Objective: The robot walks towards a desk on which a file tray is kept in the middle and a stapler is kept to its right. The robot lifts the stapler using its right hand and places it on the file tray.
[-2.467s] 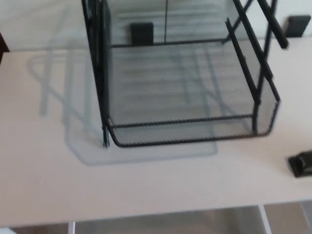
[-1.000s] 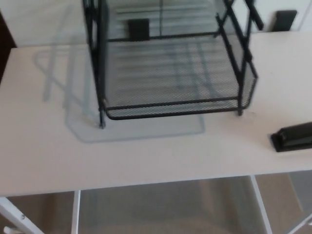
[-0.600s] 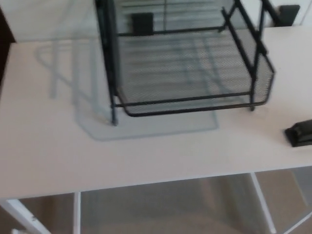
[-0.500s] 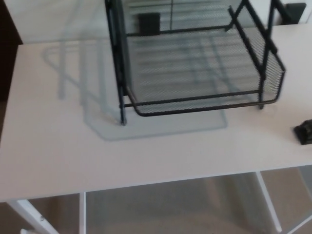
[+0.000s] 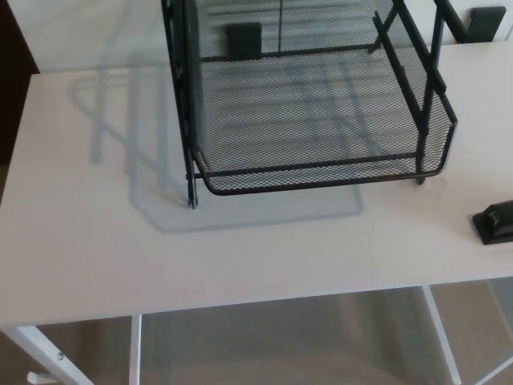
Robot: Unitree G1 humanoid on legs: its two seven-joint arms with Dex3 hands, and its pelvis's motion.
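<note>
Far left is mostly bare white surface (image 5: 72, 241), with a dark strip past its left edge. A soft grey shadow (image 5: 112, 120) of the rack falls across that side. Down below, a white frame leg (image 5: 135, 353) and some beige floor (image 5: 280, 345) show under the front edge.

The middle is the black mesh file tray (image 5: 321, 171), standing upright on the surface. Its bottom shelf faces the camera and there's nothing in it. The upper part runs out of the top of the picture. A small black block (image 5: 243, 38) shows through the mesh at the back.

On the right, the stapler (image 5: 494, 222) lies flat on the surface, apart from the tray's front right corner and a bit nearer the camera. It's cut off by the picture edge, so only 1 end shows. Another black block (image 5: 487, 22) sits in the top right corner by the back edge.

Neither the left hand nor the right hand is in the shot. So I can't tell what the fingers are doing or how far the stapler is from them. Nothing is touching it.
</note>
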